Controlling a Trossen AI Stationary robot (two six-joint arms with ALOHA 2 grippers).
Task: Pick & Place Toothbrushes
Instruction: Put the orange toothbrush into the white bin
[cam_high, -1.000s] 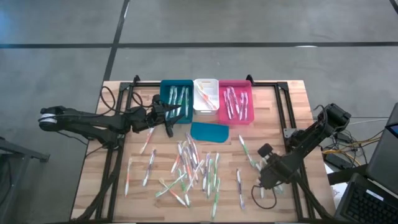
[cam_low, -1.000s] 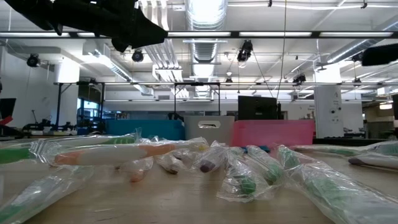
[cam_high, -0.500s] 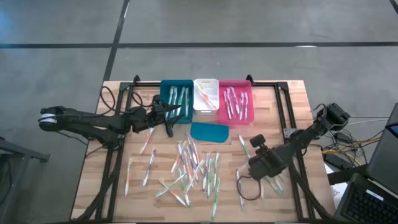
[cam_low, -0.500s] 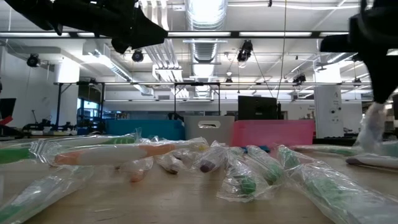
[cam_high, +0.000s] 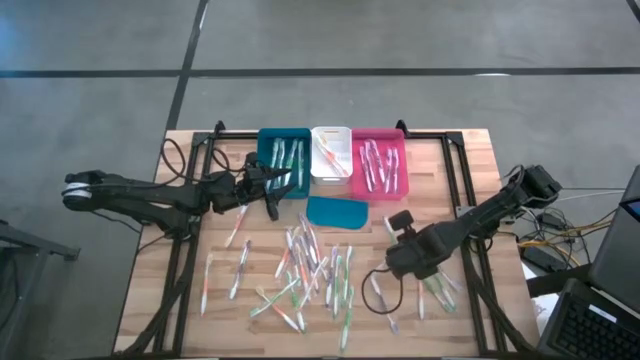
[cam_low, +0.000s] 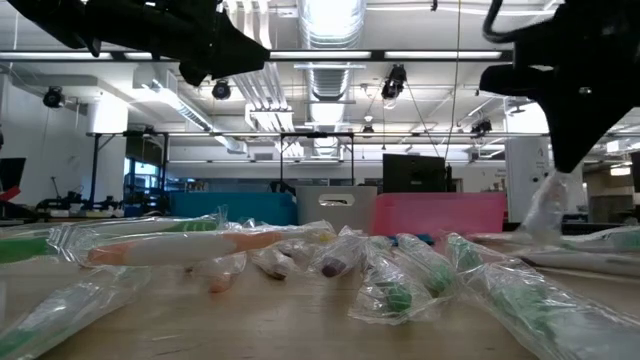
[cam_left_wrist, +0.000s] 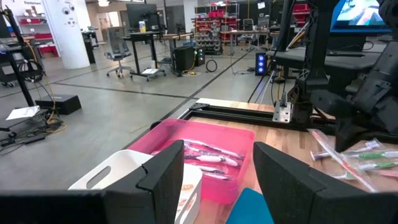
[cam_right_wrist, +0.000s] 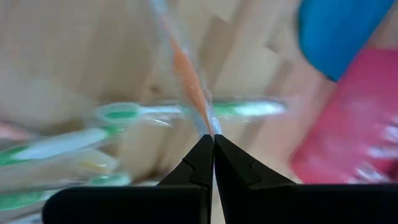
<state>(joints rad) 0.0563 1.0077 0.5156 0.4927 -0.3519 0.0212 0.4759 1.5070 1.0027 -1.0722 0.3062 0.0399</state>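
Many wrapped toothbrushes (cam_high: 310, 272) lie scattered on the wooden table; more lie in the teal bin (cam_high: 270, 140), white bin (cam_high: 331, 135) and pink bin (cam_high: 400, 160) at the far edge. My right gripper (cam_high: 390, 268) stands right of the pile, pointing steeply down and shut on one wrapped toothbrush with an orange handle (cam_right_wrist: 185, 71). My left gripper (cam_high: 280, 190) waits open and level by the teal bin's near side, with nothing between its fingers (cam_left_wrist: 168, 177). My right gripper pinches the orange-handled toothbrush's clear wrapper at one end (cam_right_wrist: 211, 127) between its two fingertips. The fingers come from above, slanting steeply down. The wrapper (cam_low: 545, 212) hangs slack below the gripper; whether its lower end rests on the table I cannot tell.
A flat teal lid-like piece (cam_high: 336, 212) lies on the table just before the white and pink bins. A black frame (cam_high: 455, 165) runs along the table's far and side edges. A dark cable loop (cam_high: 372, 282) hangs by my right gripper.
My right gripper has gone toward the table's left and far edges and risen a little, staying shut. The toothbrush it holds has come up off the table with it and now hangs below the fingers.
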